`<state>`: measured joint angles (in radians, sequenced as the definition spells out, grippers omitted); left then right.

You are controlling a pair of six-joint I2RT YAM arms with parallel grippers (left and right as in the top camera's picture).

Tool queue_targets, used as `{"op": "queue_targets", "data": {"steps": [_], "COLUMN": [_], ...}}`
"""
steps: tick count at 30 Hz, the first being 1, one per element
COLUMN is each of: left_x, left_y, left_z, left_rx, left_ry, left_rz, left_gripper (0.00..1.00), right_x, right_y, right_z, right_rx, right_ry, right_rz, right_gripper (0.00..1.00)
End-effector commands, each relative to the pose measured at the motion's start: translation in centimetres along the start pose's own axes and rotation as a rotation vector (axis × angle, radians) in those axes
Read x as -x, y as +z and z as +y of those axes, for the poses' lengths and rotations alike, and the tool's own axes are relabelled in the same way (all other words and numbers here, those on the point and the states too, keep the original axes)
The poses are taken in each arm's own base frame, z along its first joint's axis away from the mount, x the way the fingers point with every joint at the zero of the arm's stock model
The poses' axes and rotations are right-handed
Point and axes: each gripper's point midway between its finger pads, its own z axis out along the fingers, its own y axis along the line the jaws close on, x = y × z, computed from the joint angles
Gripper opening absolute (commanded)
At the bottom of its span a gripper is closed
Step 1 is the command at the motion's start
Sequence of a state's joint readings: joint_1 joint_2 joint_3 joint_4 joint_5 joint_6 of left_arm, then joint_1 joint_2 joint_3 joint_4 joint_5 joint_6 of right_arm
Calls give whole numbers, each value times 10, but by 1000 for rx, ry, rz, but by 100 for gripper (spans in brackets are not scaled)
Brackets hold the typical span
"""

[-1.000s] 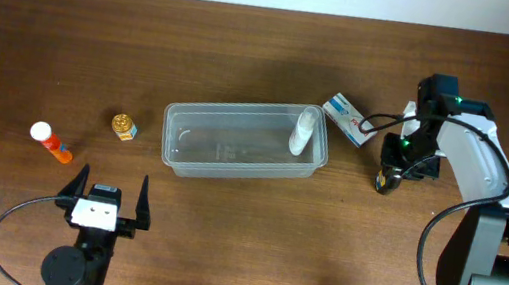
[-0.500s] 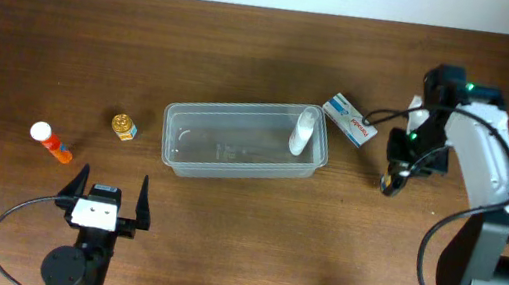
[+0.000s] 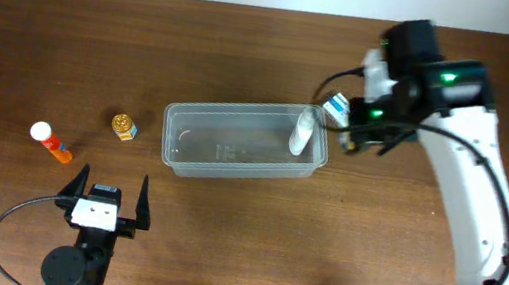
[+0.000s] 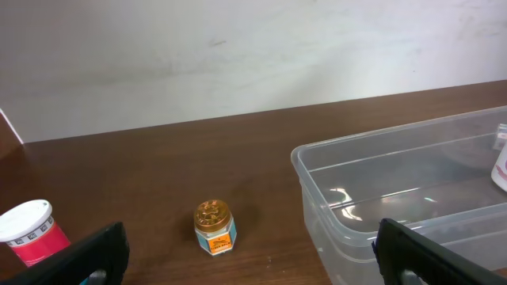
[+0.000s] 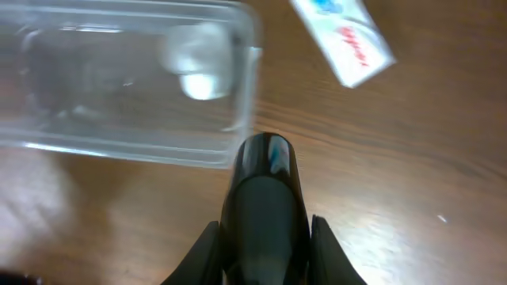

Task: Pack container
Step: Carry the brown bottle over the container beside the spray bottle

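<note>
The clear plastic container (image 3: 239,111) lies mid-table with a white bottle (image 3: 304,132) standing in its right end. My right gripper (image 3: 360,128) is shut on a dark bottle (image 5: 265,186) and hangs just off the container's right end, above the table. A white box with blue and red print (image 3: 338,104) lies beside it, partly hidden by the arm. A gold-lidded jar (image 3: 123,127) and an orange bottle with a white cap (image 3: 51,140) stand left of the container. My left gripper (image 3: 110,197) is open and empty near the front edge.
The left wrist view shows the jar (image 4: 214,228), the capped bottle (image 4: 32,231) and the container's left end (image 4: 356,158) ahead of the open fingers (image 4: 249,261). The right wrist view shows the container (image 5: 119,79), white bottle (image 5: 198,67) and box (image 5: 342,39).
My right gripper has lifted the dark bottle off the table at the right and carried it left and back to the container's right end. The left arm has not moved.
</note>
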<state>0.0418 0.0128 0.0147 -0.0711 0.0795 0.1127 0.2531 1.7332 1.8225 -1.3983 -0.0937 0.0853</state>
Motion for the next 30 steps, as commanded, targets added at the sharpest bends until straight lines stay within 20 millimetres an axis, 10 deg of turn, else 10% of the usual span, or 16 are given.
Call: {"op": "queue_targets", "data": {"steps": [1, 12, 30], "left_x": [-2, -2, -1], "left_y": [0, 0, 0], "left_z": [0, 0, 0], "left_rx": [-4, -4, -4], "left_ry": [9, 9, 9], "left_rz": [0, 0, -1], "left_gripper": [99, 99, 99], "right_x": [6, 22, 22], "right_y": [-5, 15, 91], "right_z": [37, 85, 74], "right_rx": [42, 75, -77], "right_ry": [-63, -149, -235], "right_rz": [-50, -97, 35], "right_gripper": [18, 18, 18]}}
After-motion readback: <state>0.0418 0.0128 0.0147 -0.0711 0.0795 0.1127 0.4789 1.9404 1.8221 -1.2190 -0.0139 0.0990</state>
